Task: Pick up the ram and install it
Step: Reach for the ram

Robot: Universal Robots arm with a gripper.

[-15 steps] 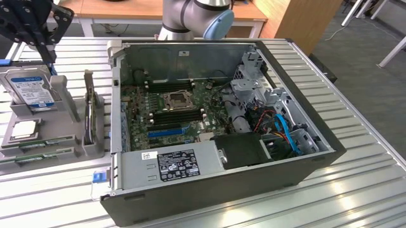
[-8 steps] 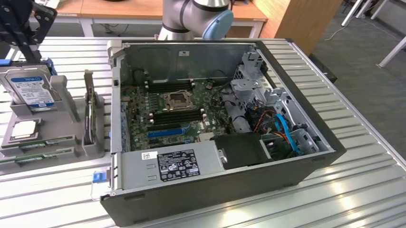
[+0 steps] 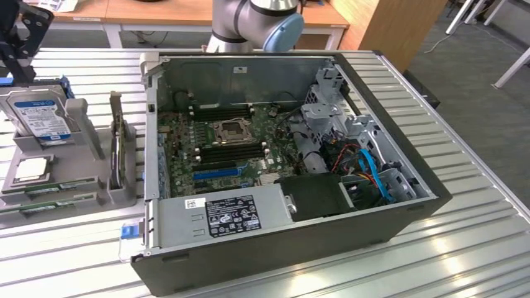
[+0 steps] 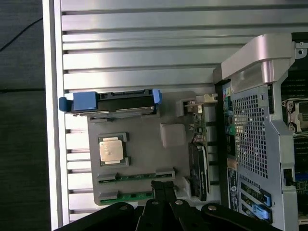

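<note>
Two ram sticks, thin green boards, lie in slots of the grey holder (image 4: 144,154): one ram stick (image 4: 137,176) and a second (image 4: 126,196) beside it. In the exterior view they sit at the holder's near end, ram (image 3: 51,185) and ram (image 3: 43,205). My gripper (image 4: 163,186) is shut with nothing in it and hangs above the holder, its tips over the end of the ram sticks. The exterior view has the gripper (image 3: 20,67) high at the far left. The motherboard (image 3: 186,139) lies inside the open computer case (image 3: 398,99), with black slots (image 3: 233,151) near the processor socket.
The holder also carries a silver hard drive with a blue label (image 3: 40,118), a square processor chip (image 3: 31,167) and an upright card (image 3: 118,149). The case's power supply (image 3: 223,214) and drive cage (image 3: 331,118) stand tall. All of it rests on a slatted metal table (image 3: 463,248).
</note>
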